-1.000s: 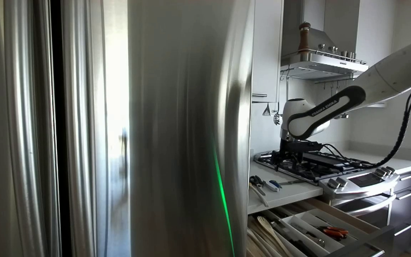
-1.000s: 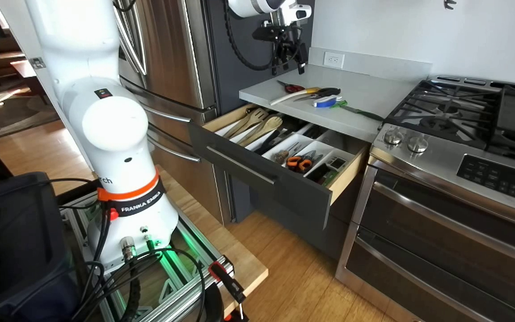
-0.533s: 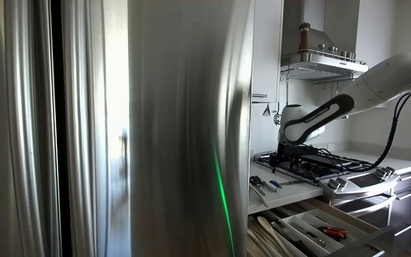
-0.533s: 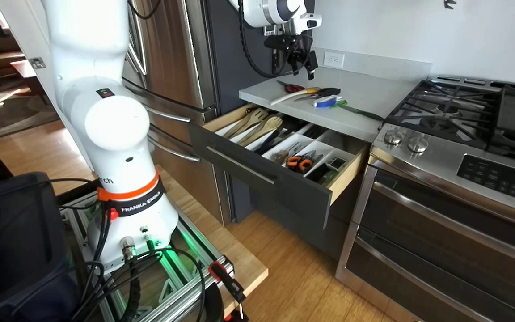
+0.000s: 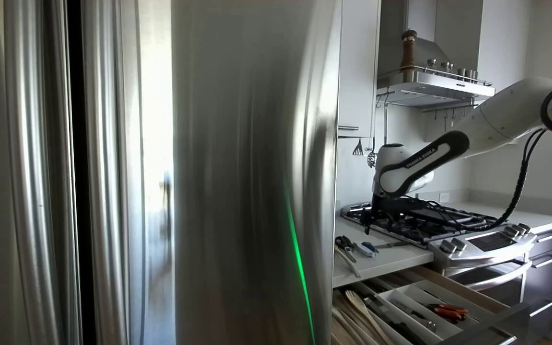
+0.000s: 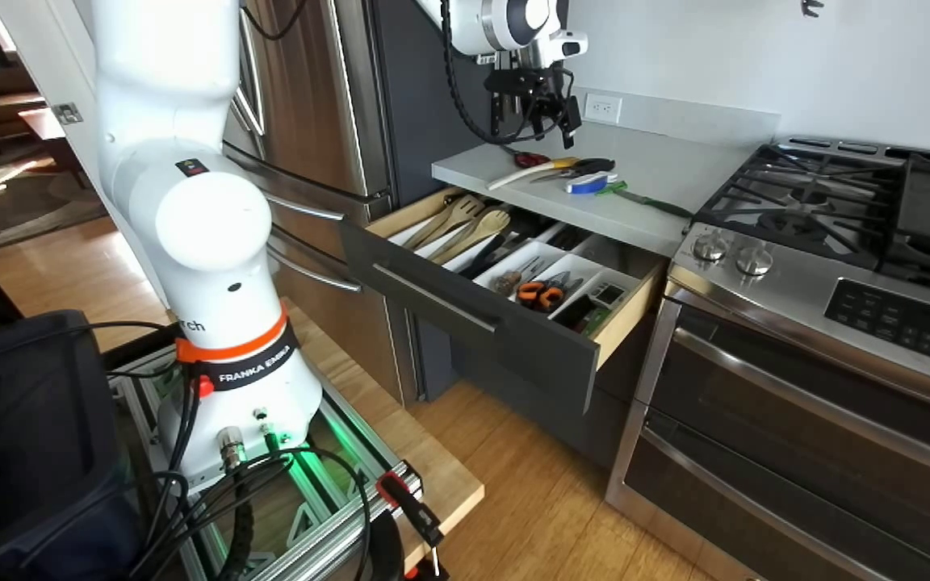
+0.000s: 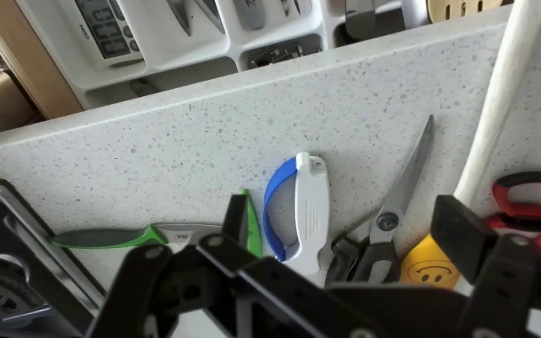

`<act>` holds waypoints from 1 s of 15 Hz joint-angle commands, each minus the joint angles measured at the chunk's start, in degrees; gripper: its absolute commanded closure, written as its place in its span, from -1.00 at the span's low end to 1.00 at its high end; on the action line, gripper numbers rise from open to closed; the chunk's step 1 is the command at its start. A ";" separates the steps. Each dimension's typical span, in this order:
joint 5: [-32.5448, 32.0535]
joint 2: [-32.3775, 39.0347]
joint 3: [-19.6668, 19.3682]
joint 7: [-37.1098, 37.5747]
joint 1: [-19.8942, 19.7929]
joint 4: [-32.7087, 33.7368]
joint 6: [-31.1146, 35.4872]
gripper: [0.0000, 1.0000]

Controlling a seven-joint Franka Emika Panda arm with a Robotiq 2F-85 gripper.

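The gripper is positioned above the counter, its fingers standing apart. Reference item for all locations: the black scissors, lying on the counter with a blade directed toward the drawer, which is pulled out. In the wrist view, the black scissors show between the fingers.

White tool, with a blue bow along one edge: just beside the black scissors, on the side toward the stove. Knife, green-handled: same side of the black scissors, farther out, handle directed away from them, blade partly hidden. Stick, white with a yellow end: opposite side of the black scissors, just beside them; contact cannot be determined. Red scissors: same side as the stick, farther from the black scissors.
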 commanded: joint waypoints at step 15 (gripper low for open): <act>6.76 21.78 -2.81 -10.37 0.70 15.69 14.45 -0.91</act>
